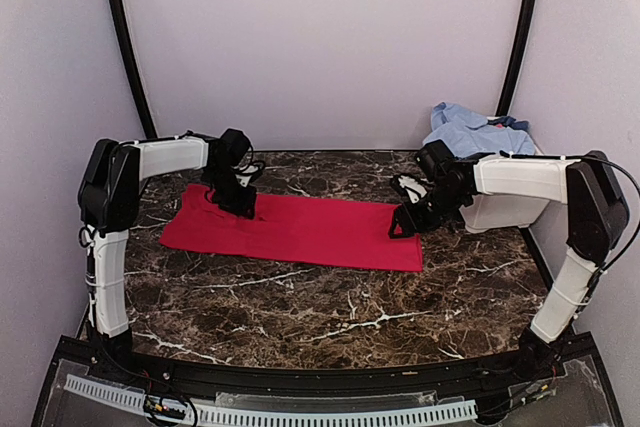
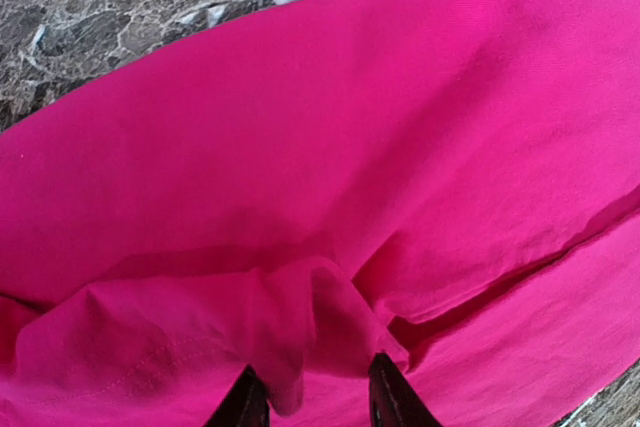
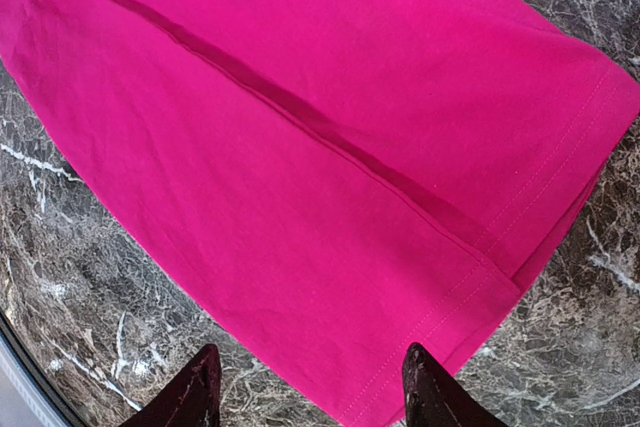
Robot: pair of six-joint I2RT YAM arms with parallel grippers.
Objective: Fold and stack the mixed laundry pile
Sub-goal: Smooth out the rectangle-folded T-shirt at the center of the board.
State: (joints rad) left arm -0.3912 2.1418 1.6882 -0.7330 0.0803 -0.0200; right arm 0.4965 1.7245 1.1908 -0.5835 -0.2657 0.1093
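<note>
Step in hand: folding the first piece. The red garment [image 1: 300, 232] is already doubled lengthwise into a long band, and I judge the cross fold comes next.
Next move calls for: a firm hold on both layers at one short end, then carrying that end over to meet the other with the edges squared. The slack cloth may drag or slip apart.
Table [image 1: 330, 307]: dark marble. The work sits in its far half.
Red garment, place: flat on the table, just beyond centre, with an arm at each end.
Red garment, long axis: runs roughly 9 to 3 o'clock in the top view, skewed so the left end leans to 10 and the right end to 4.
Red garment, pointing: the stitched hem [image 3: 575, 152] faces about 3 to 4 o'clock. The other end lies bunched under the left arm.
Rest of pile: a light-blue shirt [image 1: 470, 129] is heaped at 1 to 2 o'clock in the white tub [image 1: 497, 215], unfolded.
Right gripper [image 3: 312, 397]: jaws partly open with nothing between them, hovering over the hem end.
Left gripper [image 2: 312, 405]: fingers partly apart with a pucker of red cloth between them. Clamped or let go, I cannot tell.
Fold line [image 3: 330, 137]: a shadowed step along the band where the upper layer ends.
</note>
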